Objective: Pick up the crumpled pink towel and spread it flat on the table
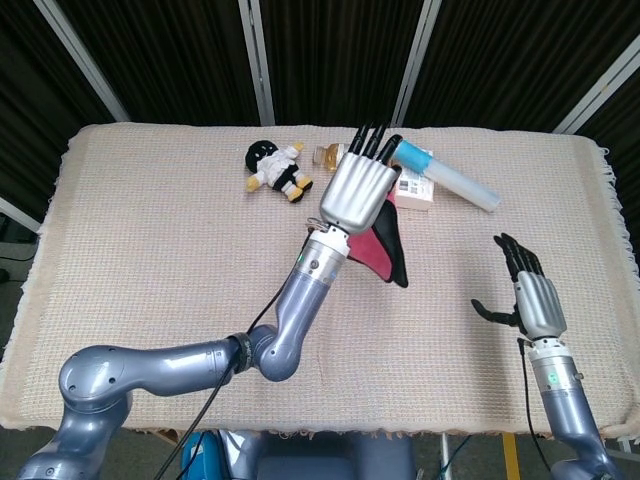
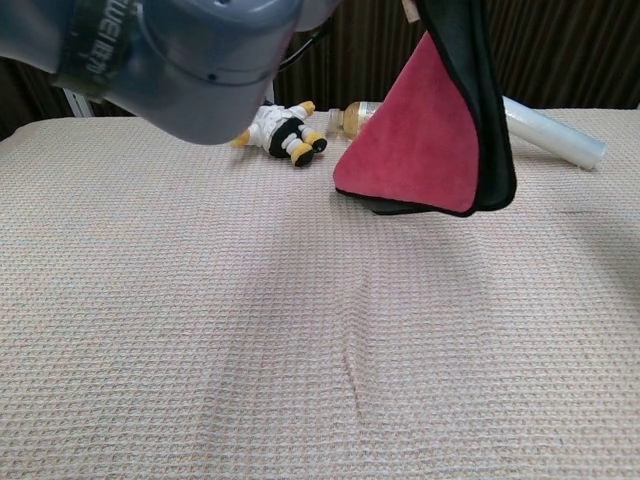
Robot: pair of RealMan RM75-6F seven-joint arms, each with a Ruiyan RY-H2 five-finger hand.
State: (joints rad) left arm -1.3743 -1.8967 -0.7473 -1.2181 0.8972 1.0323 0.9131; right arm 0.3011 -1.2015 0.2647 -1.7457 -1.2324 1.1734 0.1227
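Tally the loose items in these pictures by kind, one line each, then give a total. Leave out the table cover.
Towel: 1, the pink towel, held up by the left hand
Plush toy: 1
Bottle: 1
Box: 1
Tube: 1
Total: 5

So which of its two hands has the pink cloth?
The left hand, raised mid-table, holds the pink towel hanging below it; the right hand is open and empty.

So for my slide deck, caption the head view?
Left hand holds the pink black-edged towel aloft; open right hand moves in toward it.
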